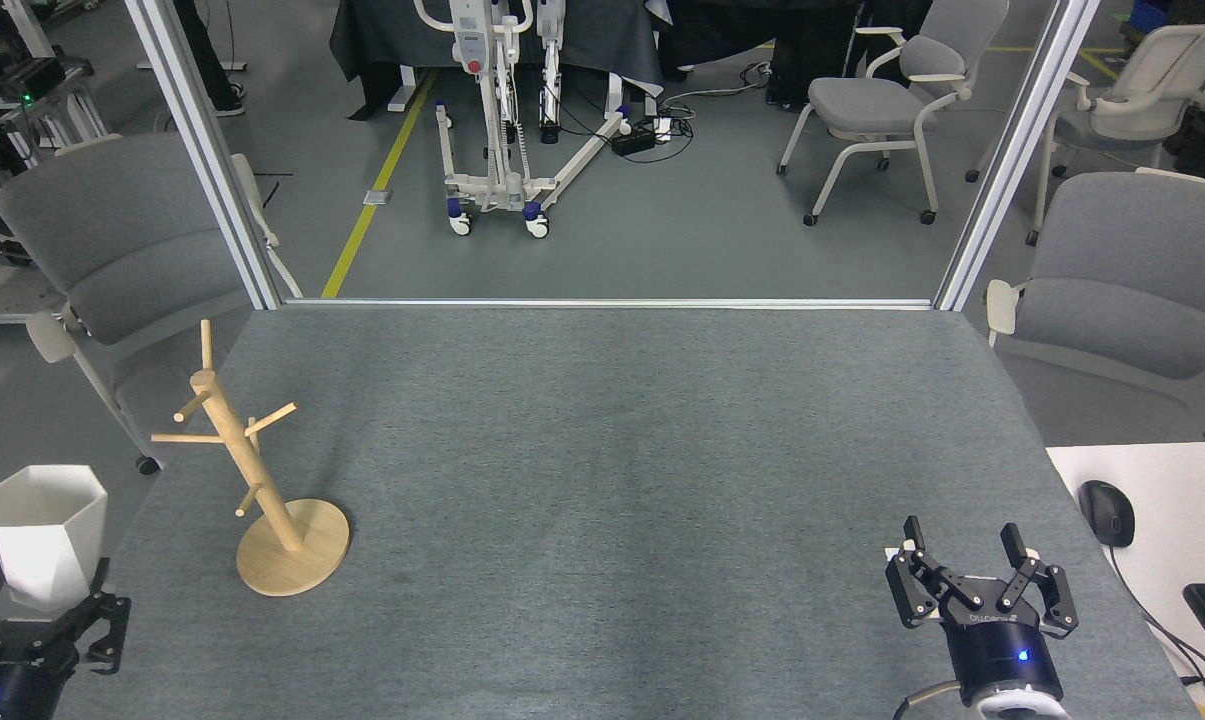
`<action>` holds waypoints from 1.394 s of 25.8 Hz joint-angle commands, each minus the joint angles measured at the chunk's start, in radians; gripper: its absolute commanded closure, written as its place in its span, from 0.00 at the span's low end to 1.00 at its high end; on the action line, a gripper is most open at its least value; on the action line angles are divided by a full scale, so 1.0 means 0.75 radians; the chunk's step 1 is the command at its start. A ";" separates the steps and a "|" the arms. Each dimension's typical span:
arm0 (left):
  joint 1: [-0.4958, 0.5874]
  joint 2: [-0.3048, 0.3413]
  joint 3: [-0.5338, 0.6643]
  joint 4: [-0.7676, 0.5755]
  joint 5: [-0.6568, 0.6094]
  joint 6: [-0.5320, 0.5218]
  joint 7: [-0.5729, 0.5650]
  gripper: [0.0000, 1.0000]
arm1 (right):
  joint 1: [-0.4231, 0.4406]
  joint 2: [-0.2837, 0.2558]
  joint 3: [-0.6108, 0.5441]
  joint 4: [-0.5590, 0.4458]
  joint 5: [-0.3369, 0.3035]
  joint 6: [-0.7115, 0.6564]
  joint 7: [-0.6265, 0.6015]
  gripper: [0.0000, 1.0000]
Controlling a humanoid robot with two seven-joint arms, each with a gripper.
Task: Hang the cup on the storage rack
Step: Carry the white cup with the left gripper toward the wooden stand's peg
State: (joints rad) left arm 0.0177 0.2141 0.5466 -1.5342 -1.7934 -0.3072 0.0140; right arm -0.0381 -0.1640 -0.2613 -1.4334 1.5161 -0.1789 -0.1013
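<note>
Cup [44,530]: white, faceted, hexagonal rim up, upright, held off the bench's left edge near its front-left corner. Left gripper [37,610] has its black fingers [102,622] closed around the cup's lower part; blue indicator light lit on the gripper body. No print or label visible on the cup.

Storage rack [262,480]: light wood post with thin pegs, leaning slightly, round disc base flat on the bench [612,450] near the left edge, toward the front. Cup sits to the left of the rack, apart from it, touching no peg. All pegs bare.

Right gripper [980,575]: over the front-right corner of the bench, fingers spread apart, nothing between them. White lettering on the black body below the fingers, too small to read. Blue light lit. Small white tag [898,552] lies on the bench just beside its left finger.

Bench surface: grey textured mat, aluminium frame along the far edge.
</note>
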 commanded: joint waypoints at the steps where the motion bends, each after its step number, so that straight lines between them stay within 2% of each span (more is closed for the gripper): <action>1: -0.060 0.005 0.001 0.017 -0.016 0.062 -0.047 1.00 | -0.010 0.030 0.003 -0.001 0.008 -0.003 0.110 0.01; 5: -0.060 0.005 -0.001 0.015 -0.018 0.064 -0.051 1.00 | -0.058 0.035 0.056 -0.001 0.003 0.007 0.158 0.01; 9: -0.093 -0.007 -0.027 0.015 -0.041 0.064 -0.096 1.00 | -0.058 0.088 0.089 -0.028 0.008 0.013 0.158 0.01; 15: -0.155 -0.030 -0.103 0.037 -0.094 0.068 -0.121 1.00 | -0.047 0.094 0.140 -0.058 0.008 0.042 0.158 0.01; 19: -0.148 -0.026 -0.134 0.023 -0.094 0.064 -0.119 1.00 | -0.053 0.077 0.140 -0.048 0.001 0.042 0.158 0.01; 29: -0.112 -0.032 -0.170 -0.057 -0.094 0.056 -0.117 1.00 | -0.060 0.094 0.136 -0.048 0.005 0.042 0.160 0.01; 32: -0.093 -0.032 -0.181 -0.067 -0.094 0.052 -0.117 1.00 | -0.082 0.075 0.140 -0.046 0.001 0.042 0.158 0.01; 36: -0.071 -0.032 -0.215 -0.090 -0.094 0.060 -0.117 1.00 | -0.086 0.094 0.138 -0.040 0.005 0.044 0.160 0.01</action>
State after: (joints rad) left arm -0.0486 0.1903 0.4028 -1.5924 -1.8640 -0.2677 -0.0724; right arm -0.0987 -0.0999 -0.1581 -1.4664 1.5182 -0.1465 0.0187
